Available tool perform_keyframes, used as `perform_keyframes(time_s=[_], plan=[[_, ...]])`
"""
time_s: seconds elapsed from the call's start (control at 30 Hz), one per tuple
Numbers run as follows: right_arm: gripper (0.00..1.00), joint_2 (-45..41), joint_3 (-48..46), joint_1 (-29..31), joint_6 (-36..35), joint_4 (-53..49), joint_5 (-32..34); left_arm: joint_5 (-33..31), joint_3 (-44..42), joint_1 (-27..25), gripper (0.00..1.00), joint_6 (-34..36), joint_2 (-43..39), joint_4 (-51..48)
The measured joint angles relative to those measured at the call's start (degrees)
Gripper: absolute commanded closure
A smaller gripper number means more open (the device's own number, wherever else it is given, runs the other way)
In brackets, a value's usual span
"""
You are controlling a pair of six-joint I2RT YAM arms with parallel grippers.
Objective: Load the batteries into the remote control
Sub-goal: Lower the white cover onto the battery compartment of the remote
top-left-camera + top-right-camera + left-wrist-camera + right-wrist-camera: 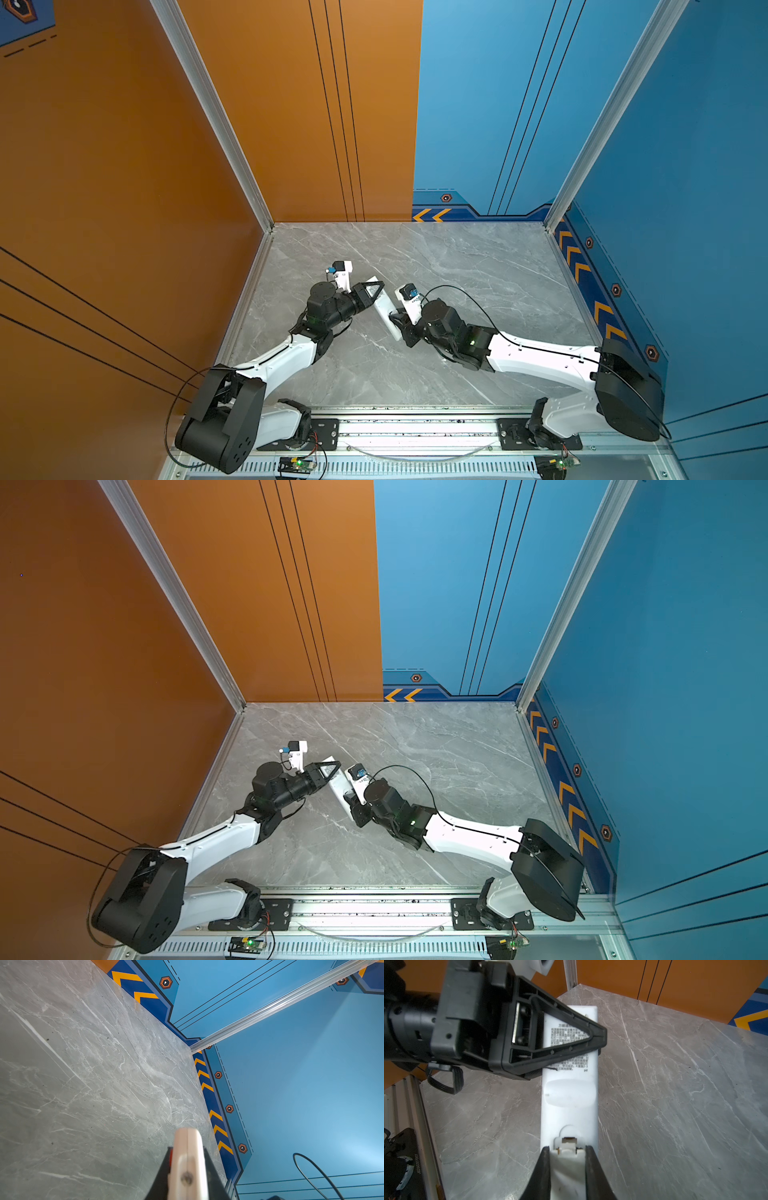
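The remote control [384, 307] [338, 785] is a long white bar held over the grey table between both grippers, plain back facing up. My left gripper [379, 289] [337, 766] is shut on its far end; the left wrist view shows the remote [188, 1157] edge-on between the black fingers [164, 1176]. My right gripper [395, 322] [351, 802] [566, 1148] is shut on the near end, its fingers [545, 1163] flanking the battery cover by its latch [568, 1140]. Printed text on the remote's back [570, 1095] lies partly under the left gripper [600, 1036]. The batteries are out of view.
The marble table [457, 270] is walled by orange panels on the left and blue panels at the back and right. A metal rail [415, 428] with both arm bases runs along the front edge. A black cable [469, 295] loops above the right wrist.
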Motion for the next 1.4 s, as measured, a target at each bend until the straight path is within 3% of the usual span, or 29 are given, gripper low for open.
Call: perform_keyframes(time_s=[0.4, 1.1, 1.4], plan=[[0.63, 0.70, 0.00, 0.33, -0.37, 0.37, -0.04, 0.20, 0.00, 0.11, 1.00, -0.20, -0.11, 0.46], [0.34, -1.11, 1.77, 1.60, -1.75, -4.76, 2.80, 2.29, 0.00, 1.77, 1.00, -0.22, -0.15, 0.92], [0.31, -4.70, 5.81, 1.62, -3.52, -12.57, 2.03, 6.67, 0.00, 2.75, 1.00, -0.22, -0.15, 0.92]])
